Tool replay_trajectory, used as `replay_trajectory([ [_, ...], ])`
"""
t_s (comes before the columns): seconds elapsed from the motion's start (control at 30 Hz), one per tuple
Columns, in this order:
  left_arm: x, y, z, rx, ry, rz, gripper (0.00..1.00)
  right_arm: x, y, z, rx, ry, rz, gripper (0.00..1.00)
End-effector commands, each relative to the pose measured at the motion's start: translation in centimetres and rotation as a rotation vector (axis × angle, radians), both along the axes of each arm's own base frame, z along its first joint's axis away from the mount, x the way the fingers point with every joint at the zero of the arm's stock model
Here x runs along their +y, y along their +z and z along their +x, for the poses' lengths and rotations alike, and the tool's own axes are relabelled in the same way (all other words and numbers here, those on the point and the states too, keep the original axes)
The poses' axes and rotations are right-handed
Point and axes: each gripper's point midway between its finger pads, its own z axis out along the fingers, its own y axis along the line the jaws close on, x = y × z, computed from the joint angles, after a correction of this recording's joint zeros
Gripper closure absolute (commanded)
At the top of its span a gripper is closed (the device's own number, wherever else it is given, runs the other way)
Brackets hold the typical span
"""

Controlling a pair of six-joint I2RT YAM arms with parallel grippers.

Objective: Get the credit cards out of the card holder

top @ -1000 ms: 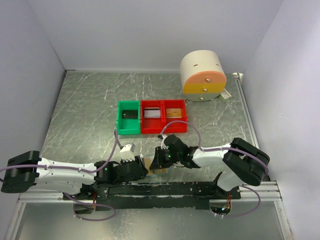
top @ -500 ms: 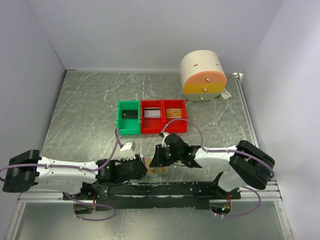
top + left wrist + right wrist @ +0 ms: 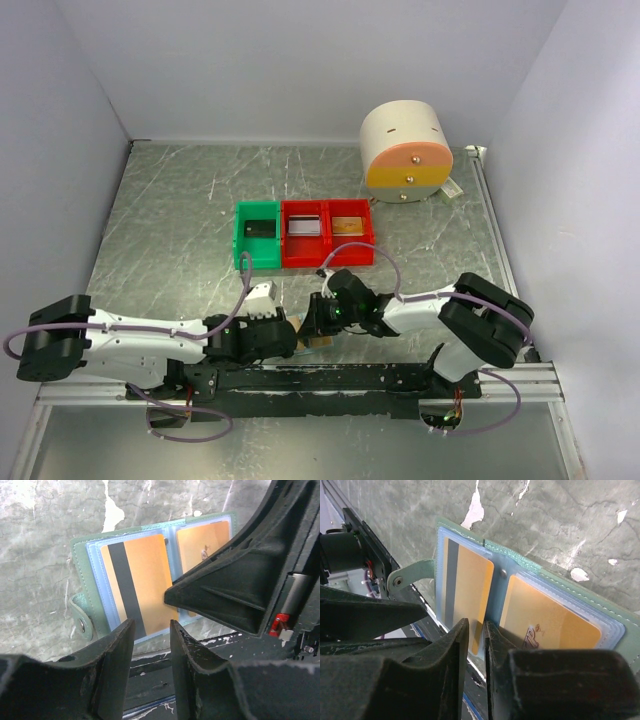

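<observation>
The card holder (image 3: 79,560) lies open at the table's near edge, with a teal cover and pale blue sleeves. It holds an orange credit card with a black stripe (image 3: 142,580) in its left pocket and a second orange card (image 3: 200,540) in its right pocket. Both cards also show in the right wrist view (image 3: 472,580) (image 3: 545,622). My left gripper (image 3: 152,630) is open and empty, just short of the striped card's near edge. My right gripper (image 3: 476,627) is closed to a narrow slit at the striped card's inner edge by the middle fold. In the top view both grippers (image 3: 288,335) (image 3: 320,322) meet over the holder (image 3: 318,343).
A black rail (image 3: 330,378) runs just in front of the holder. One green bin (image 3: 257,235) and two red bins (image 3: 303,235) stand mid-table, each with a card-like item inside. A round cream and orange drawer unit (image 3: 405,150) stands at the back right.
My left arm has stretched a little to the right, bringing its gripper closer to the holder. My right gripper has stayed at the holder.
</observation>
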Motion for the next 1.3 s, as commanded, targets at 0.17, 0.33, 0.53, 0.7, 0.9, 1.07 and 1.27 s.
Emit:
replay_trajectory([
  [0.17, 1.1, -1.2, 0.0, 0.001, 0.029, 0.016, 0.53, 0.2, 0.3, -0.6, 0.025, 0.007, 0.049, 0.87],
  [0.33, 1.3, -1.6, -0.2, 0.008, 0.02, -0.007, 0.51, 0.6, 0.6, -0.9, 0.052, 0.004, 0.1, 0.94],
  [0.53, 1.2, -2.0, -0.2, 0.019, 0.004, -0.009, 0.5, 0.6, 0.7, -0.7, 0.05, -0.007, 0.104, 0.98],
  [0.7, 1.3, -2.7, -0.2, 0.03, 0.007, 0.009, 0.51, 0.5, 0.7, -0.6, 0.052, -0.013, 0.099, 0.99],
  [0.9, 1.8, -2.9, -0.1, 0.034, 0.029, 0.04, 0.5, 0.3, 0.5, -0.7, 0.062, -0.033, 0.108, 0.96],
  [1.07, 2.5, -2.2, 0.3, 0.021, 0.049, 0.061, 0.26, 0.2, 0.2, -0.8, 0.066, -0.027, 0.096, 0.96],
  [1.27, 3.0, -1.5, 1.1, 0.022, 0.032, 0.063, 0.01, 0.4, 0.1, -0.6, 0.066, -0.025, 0.093, 0.96],
])
